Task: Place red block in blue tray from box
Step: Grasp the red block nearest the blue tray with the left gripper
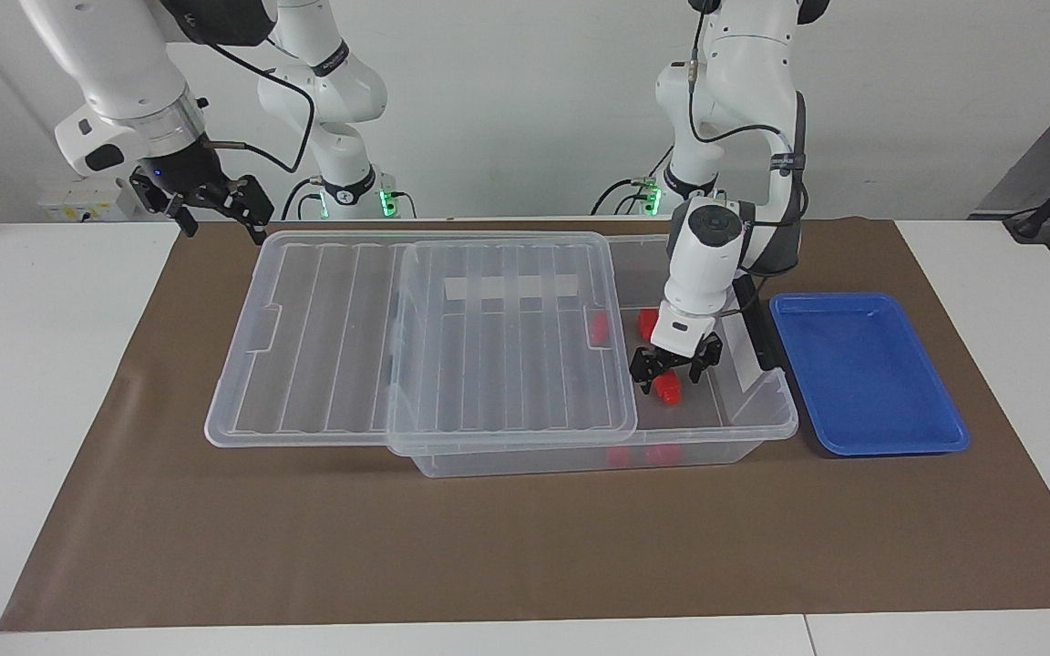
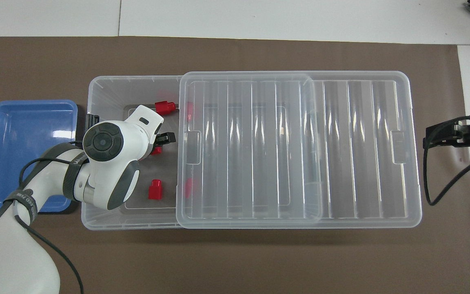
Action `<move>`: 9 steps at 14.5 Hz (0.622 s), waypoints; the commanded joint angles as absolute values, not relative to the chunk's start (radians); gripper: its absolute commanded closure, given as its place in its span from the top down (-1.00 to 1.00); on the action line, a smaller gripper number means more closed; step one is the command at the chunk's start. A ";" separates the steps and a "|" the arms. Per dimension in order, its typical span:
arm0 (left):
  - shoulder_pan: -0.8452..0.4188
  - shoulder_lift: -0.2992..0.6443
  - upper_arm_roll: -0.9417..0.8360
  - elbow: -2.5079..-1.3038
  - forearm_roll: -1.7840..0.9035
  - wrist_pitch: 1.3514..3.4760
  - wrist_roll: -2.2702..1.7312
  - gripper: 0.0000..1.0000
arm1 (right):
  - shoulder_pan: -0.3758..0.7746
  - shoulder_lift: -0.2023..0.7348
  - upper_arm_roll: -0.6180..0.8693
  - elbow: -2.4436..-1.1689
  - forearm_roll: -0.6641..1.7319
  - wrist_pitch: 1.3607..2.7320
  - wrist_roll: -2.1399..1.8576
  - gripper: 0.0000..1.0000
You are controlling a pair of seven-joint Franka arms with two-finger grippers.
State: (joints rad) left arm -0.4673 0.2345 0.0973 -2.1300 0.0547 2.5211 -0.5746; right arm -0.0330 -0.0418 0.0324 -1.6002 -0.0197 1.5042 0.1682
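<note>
1. We take the box (image 1: pixel 744 428) as our landmark: a clear bin on the brown mat (image 1: pixel 525 547), its lid (image 1: pixel 416 337) slid toward the right arm's end so the bin's end toward the left arm stands uncovered.
2. The left gripper (image 1: pixel 668 372) is down inside that uncovered end, jaws spread wide and straddling a red block (image 1: pixel 668 390). The facing view shows a finger on either side of the block with nothing closed on it. From overhead the wrist covers most of this block; only a sliver of red (image 2: pixel 156 150) shows beside one black finger (image 2: pixel 165 139).
3. The overhead view shows two more red blocks in the open, one farther from the robots (image 2: pixel 164 107) and one nearer (image 2: pixel 154 190), plus red shapes blurred under the lid's edge. The facing view hides the nearer one partly behind the gripper.
4. The blue tray (image 1: pixel 890 442) lies just beside the box at the left arm's end; we see nothing in it.
5. The right gripper (image 1: pixel 215 205) waits in the air off the box's lid-covered end, jaws wide apart, holding nothing.
</note>
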 commanded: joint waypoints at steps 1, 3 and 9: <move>-0.483 0.245 0.110 -2.138 0.080 2.551 -0.597 0.88 | -0.043 -0.055 0.035 -1.611 -0.017 1.503 0.164 1.00; -0.485 0.247 0.110 -2.138 0.080 2.554 -0.597 0.76 | -0.043 -0.055 0.035 -1.611 -0.017 1.503 0.164 1.00; -0.489 0.245 0.110 -2.137 0.080 2.546 -0.594 -0.81 | -0.043 -0.055 0.035 -1.611 -0.015 1.503 0.164 1.00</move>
State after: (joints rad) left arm -0.4680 0.2423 0.0941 -2.1300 0.0556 2.5280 -0.5745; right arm -0.0330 -0.0418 0.0324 -1.6002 -0.0197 1.5042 0.1682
